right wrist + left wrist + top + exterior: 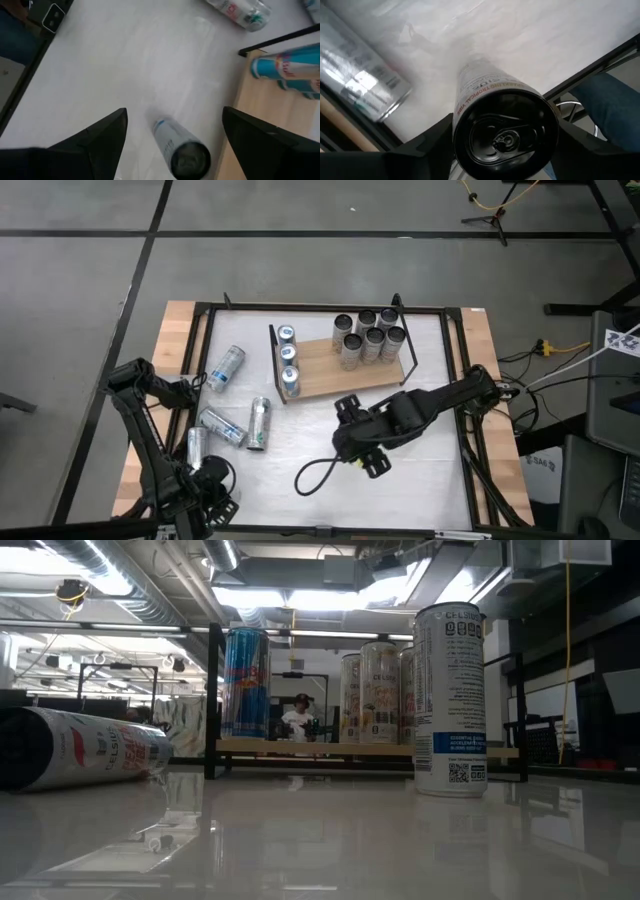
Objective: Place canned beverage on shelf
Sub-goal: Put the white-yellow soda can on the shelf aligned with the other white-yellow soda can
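The shelf (340, 368) is a light-brown board with black wire ends. Three blue cans (289, 357) stand in a row at its left end and several grey cans (370, 337) at its far right. My left gripper (212, 480), at the table's near left, is shut on a silver can (505, 125) that the arm hides in the high view. My right gripper (350, 430) (175, 142) is open above a white can (180, 150) (450, 700). That can stands on its base on the table, just in front of the shelf, clear of both fingers. My left gripper holds the silver can by its sides near the top end (462, 125), between the two fingers (420, 150). The can runs along the fingers, its dark top toward the wrist and its bottom toward the white tabletop. I cannot tell whether the bottom rests there.
Lying cans are on the table's left part (228, 367) (222, 427) (258, 423) (197, 445); one shows in the low view (80, 750). A black frame (205, 310) rims the table. A black cable (315, 475) loops near the front. A person's leg (605, 100) shows beyond the table's edge.
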You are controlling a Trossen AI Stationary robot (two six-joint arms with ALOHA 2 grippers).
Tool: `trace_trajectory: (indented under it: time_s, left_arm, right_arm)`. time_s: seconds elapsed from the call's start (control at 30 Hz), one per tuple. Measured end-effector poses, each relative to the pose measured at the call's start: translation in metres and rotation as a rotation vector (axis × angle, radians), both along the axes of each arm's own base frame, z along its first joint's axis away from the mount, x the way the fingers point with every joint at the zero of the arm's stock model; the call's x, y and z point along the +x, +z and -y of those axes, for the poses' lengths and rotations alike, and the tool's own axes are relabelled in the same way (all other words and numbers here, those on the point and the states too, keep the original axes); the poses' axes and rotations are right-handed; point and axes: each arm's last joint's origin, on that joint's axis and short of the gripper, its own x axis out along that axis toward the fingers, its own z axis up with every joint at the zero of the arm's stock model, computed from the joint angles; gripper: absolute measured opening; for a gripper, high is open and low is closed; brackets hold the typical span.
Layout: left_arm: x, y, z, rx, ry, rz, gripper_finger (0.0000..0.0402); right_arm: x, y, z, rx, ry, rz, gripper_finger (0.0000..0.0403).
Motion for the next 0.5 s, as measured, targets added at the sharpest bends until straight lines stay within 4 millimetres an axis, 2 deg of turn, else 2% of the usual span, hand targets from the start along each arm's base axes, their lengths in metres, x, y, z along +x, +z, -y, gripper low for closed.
trace_trajectory:
  time_s: [0.23, 0.5]
  left_arm:
    - [0.016, 0.004, -0.011, 0.006, -0.062, -0.009, 0.0240]
    - [0.048, 0.018, -0.031, 0.005, -0.200, 0.025, 0.0240]
  right_arm:
    - [-0.019, 0.020, 0.010, -0.035, -0.019, 0.036, 0.0321]
    - [-0.037, 0.037, 0.019, -0.038, -0.023, 0.048, 0.0321]
